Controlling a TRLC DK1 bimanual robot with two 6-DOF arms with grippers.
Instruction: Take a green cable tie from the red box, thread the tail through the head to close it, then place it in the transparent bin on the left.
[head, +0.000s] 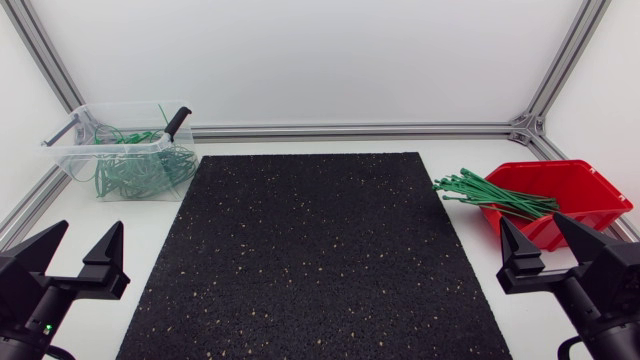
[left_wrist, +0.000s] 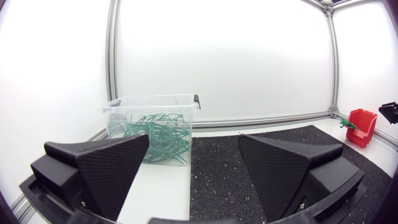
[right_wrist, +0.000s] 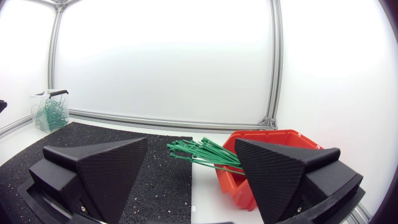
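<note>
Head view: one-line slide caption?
Left gripper and right gripper open beside the mat; cable ties in red box, closed loops in transparent bin.

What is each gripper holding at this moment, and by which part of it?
Nothing is held. The left gripper and the right gripper are both open, fingers empty; the green cable ties lie in the red box.

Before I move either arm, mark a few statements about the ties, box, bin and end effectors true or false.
1. The left end effector and right end effector are open, holding nothing. True.
2. From the red box, ties stick out toward the mat. True.
3. The bin is empty. False: it holds looped ties.
4. The red box sits on the mat. False: it stands beside it, on the table.
</note>
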